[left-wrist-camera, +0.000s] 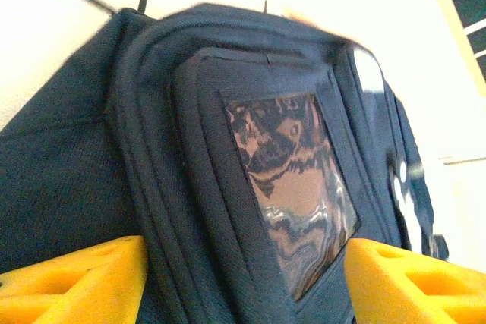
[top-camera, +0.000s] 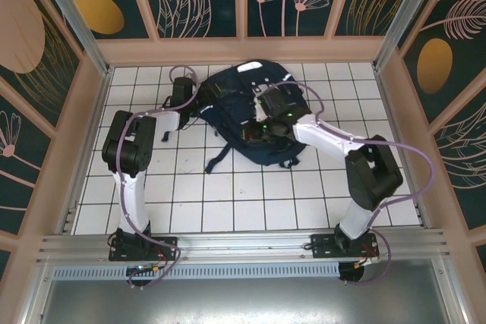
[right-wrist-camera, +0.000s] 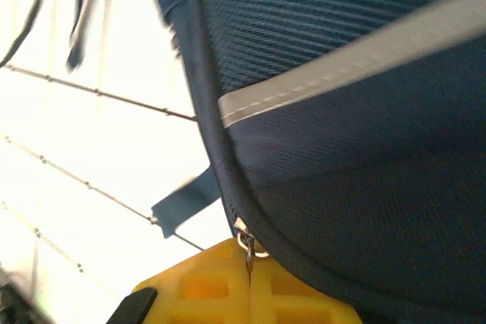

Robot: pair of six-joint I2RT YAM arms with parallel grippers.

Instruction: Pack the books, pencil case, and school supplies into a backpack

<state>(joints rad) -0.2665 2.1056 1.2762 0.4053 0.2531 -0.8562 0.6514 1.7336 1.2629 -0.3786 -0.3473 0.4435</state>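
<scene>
Top view: backpack lies flat on white-tiled worktop, centre of frame, a bit toward the upper half. One dark strap trails off its lower-left edge onto the tiles. Both arms reach in to it, L from the left side, R from lower right.

L tool: jaws wide apart. Yellow fingers sit at lower-left and lower-right corners of the wrist view, with navy fabric of the pack between them. Nothing pinched that I can see; can't tell if the pads touch the cloth. Pack panel w/ clear window pocket, shiny and wrinkled, is mid-frame just beyond the fingers.

R tool: closed, both yellow fingers pressed together at bottom centre of the wrist view. Small metal zip pull is caught at the seam between them, right at the pack's piped edge. Above it: ribbed navy cloth, white reflective stripe running diag. toward upper right. Tiles + loose webbing end at left, blurred.
</scene>
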